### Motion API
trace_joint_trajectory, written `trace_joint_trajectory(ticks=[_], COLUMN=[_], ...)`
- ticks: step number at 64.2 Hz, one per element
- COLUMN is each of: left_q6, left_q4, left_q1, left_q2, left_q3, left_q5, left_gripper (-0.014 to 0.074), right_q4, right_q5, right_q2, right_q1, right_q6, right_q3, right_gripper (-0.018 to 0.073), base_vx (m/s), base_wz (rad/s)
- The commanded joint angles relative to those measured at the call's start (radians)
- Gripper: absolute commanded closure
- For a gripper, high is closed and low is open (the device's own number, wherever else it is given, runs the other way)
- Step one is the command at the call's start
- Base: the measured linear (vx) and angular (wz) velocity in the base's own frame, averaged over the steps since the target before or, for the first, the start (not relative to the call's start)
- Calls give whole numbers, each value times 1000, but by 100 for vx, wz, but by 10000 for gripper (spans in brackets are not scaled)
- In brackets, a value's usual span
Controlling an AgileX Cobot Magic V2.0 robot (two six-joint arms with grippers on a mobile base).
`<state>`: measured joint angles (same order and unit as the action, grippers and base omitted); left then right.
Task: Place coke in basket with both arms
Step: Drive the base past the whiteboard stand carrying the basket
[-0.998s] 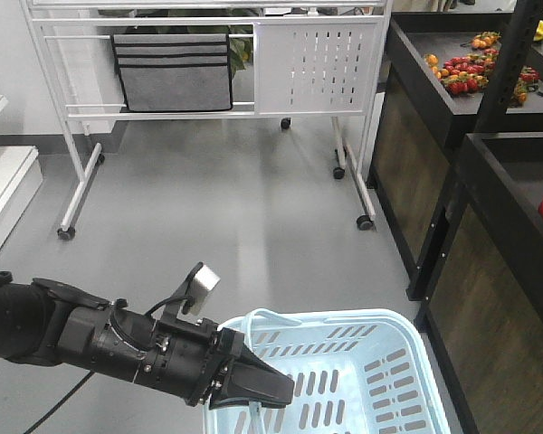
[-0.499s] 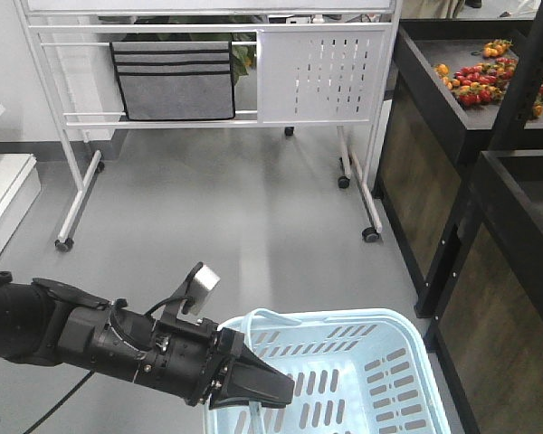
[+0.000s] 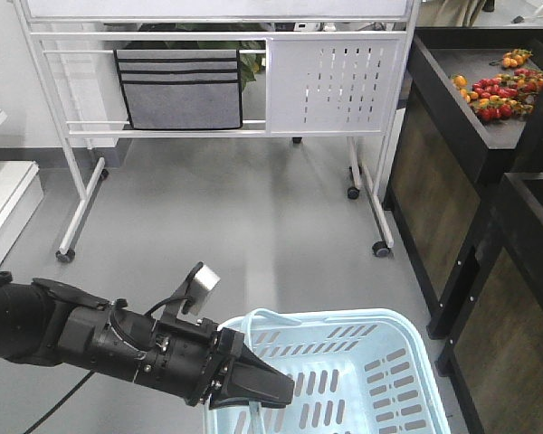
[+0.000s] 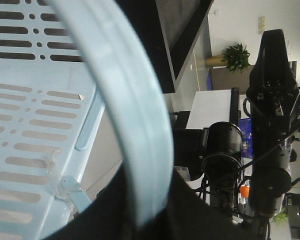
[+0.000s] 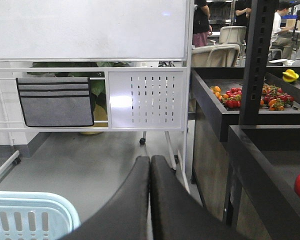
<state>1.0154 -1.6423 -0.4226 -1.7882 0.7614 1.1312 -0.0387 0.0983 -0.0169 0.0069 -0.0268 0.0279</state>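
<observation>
Only partly in frame: basket (image 3: 344, 316).

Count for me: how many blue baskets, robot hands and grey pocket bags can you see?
Blue basket: 1
Robot hands: 2 (left hand, right hand)
Grey pocket bag: 1
Total: 4

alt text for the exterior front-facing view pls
The left gripper, on a black arm, is shut on the handle of a light blue basket at the bottom. Behind: grey floor, a white wheeled stand, dark shelves.
</observation>
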Motion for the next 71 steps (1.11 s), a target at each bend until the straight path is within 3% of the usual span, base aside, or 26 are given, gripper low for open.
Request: trace_joint_trajectory(ticks=[1,71], left_q6=[6,6], left_q4=[-63,-63], left_q1=[-4,-4], left_q2=[50,50], left_q3=[16,16], left_q5=[104,104], left_gripper=[602,602], right_q4=[-4,-4], right_q5=[-78,-78], right_q2=[-6,-6], right_q1=[-5,-5], right_q6=[5,5], right_q3=[8,8], right_gripper=[569,569], base_vx=[14,15], base_wz=[2,0])
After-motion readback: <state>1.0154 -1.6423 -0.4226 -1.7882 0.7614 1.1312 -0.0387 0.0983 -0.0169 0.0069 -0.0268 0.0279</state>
